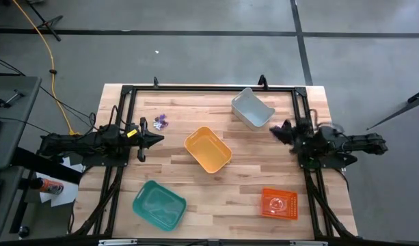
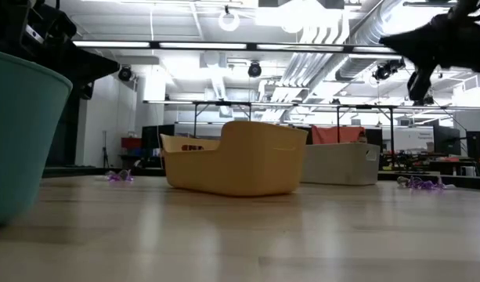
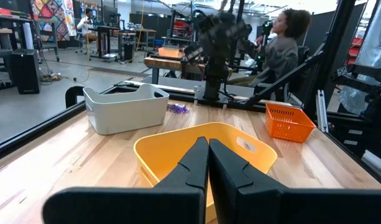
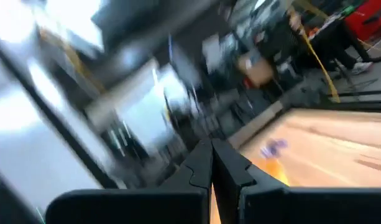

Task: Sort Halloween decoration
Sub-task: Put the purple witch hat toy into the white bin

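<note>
Overhead, your left gripper and right gripper sit closed and empty, purple trinkets too small to identify.

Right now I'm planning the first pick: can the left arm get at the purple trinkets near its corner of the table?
Probably yes. The purple trinkets lie on bare wood just beyond the left hand, which is shut. No bin stands between them; the yellow bin sits off to the side.
</note>
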Controlling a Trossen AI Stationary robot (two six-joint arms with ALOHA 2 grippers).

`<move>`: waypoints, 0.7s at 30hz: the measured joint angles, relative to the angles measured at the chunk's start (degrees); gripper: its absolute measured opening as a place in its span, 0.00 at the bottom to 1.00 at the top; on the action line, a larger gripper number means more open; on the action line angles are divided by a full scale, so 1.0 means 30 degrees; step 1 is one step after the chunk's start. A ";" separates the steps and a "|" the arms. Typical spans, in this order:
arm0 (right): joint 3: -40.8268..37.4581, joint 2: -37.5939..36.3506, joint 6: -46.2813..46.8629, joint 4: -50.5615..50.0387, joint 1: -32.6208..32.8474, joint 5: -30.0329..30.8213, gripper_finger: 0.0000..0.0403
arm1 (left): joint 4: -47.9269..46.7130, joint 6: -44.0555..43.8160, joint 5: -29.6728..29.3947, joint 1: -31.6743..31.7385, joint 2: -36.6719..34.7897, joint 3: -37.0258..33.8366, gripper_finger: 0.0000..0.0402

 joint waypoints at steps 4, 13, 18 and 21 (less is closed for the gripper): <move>0.0189 0.0166 0.1611 0.2716 -0.0196 0.3863 0.00 | -0.0001 0.0000 0.0006 -0.0001 -0.0005 0.0000 0.00; 0.9031 0.5637 -0.1058 -1.0053 -0.1880 0.4122 0.13 | -0.0004 0.0000 0.0006 -0.0003 -0.0004 0.0000 0.00; 1.3786 1.1226 0.3050 -2.0858 -0.3381 0.3171 0.30 | 0.0001 0.0000 0.0001 0.0000 0.0001 0.0000 0.00; 1.5516 1.4650 0.4558 -2.4610 -0.4456 0.1129 0.39 | 0.0001 0.0000 0.0005 0.0000 -0.0006 -0.0006 0.00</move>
